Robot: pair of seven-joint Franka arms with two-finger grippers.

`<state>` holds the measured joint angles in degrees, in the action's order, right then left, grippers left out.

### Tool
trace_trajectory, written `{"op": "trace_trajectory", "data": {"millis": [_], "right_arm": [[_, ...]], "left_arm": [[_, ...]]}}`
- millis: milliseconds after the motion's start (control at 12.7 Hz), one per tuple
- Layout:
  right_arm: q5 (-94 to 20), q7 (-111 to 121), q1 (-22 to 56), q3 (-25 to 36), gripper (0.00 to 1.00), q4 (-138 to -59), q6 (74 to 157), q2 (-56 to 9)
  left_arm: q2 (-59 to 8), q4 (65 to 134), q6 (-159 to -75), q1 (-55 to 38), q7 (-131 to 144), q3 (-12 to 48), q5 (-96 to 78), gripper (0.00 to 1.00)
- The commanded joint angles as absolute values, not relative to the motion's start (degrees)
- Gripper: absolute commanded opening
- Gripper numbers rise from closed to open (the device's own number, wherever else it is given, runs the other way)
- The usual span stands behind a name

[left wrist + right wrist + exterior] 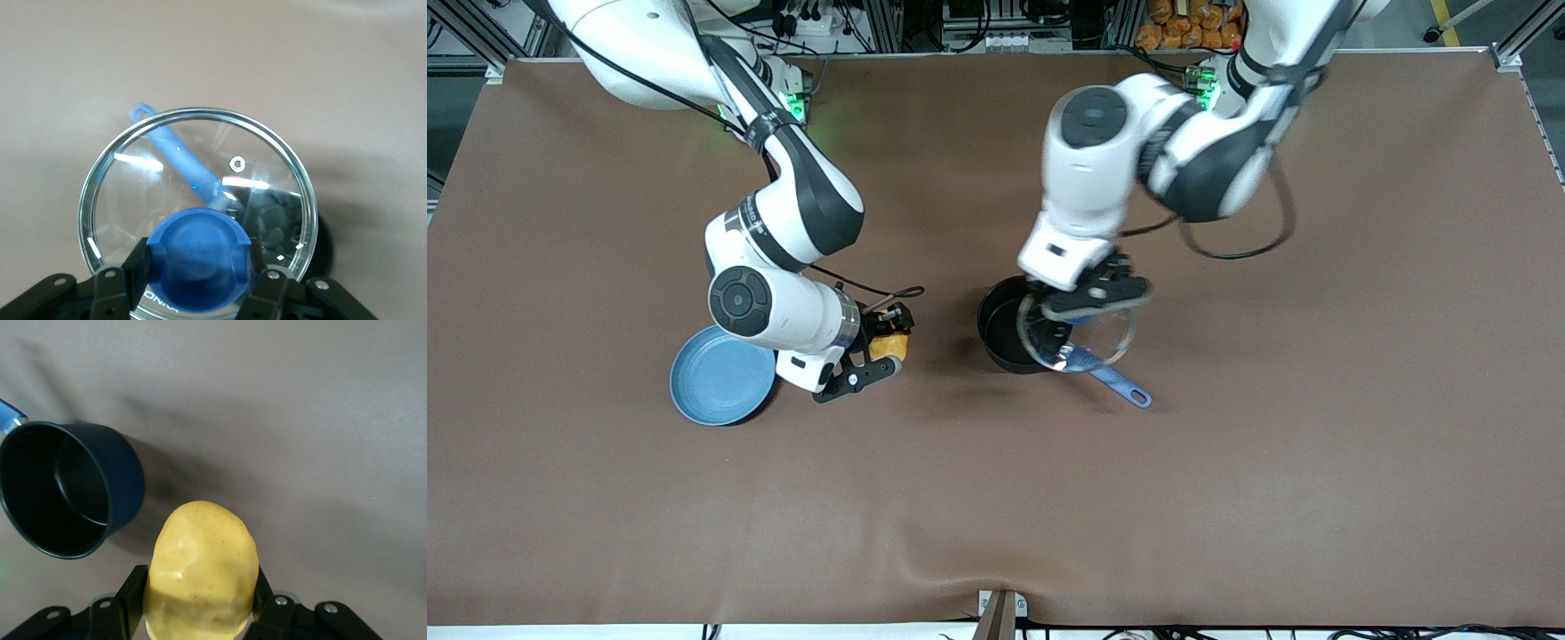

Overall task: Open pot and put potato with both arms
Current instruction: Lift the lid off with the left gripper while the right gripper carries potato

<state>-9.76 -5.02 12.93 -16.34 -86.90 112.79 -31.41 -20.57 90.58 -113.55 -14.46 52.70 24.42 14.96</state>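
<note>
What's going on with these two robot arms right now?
The left hand grips the glass lid by its blue knob and holds it partly over the open pot. The right hand holds the potato above the table, between the pot and the blue plate. The pot looks empty.

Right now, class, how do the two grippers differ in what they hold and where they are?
The left gripper holds the glass lid by its blue knob, lifted partly over the pot; the right gripper holds the potato over bare table between the pot and the plate. The lid is flat and clear, the potato lumpy and yellow. Both grippers' fingers are closed on their loads.
</note>
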Motion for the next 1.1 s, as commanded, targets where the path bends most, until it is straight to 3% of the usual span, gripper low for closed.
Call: {"op": "trace_trajectory", "data": {"millis": [0, 394, 709, 1024], "right_arm": [[-11.16, -10.79, 17.03, -16.35, 0.00, -88.24, 116.96, -30.67], [-8.71, -16.70, 26.79, -16.08, 0.00, -88.68, 127.25, -32.95], [-3.87, -23.07, 30.66, -16.08, 0.00, -88.59, 133.49, -37.08], [-1.58, -26.28, 32.25, -16.08, 0.00, -88.51, 137.89, -39.72]], "left_arm": [[-17.14, 92.98, -110.14, -4.08, 40.48, 24.96, 11.34, 0.00], [-17.66, 99.38, -111.87, 13.33, 19.90, 25.05, 4.93, 0.00], [-19.67, 112.83, -130.83, 19.50, 11.96, 24.96, 5.10, 0.00], [-25.65, 116.27, -140.96, 22.59, 6.61, 24.70, 5.54, 0.00]]}}
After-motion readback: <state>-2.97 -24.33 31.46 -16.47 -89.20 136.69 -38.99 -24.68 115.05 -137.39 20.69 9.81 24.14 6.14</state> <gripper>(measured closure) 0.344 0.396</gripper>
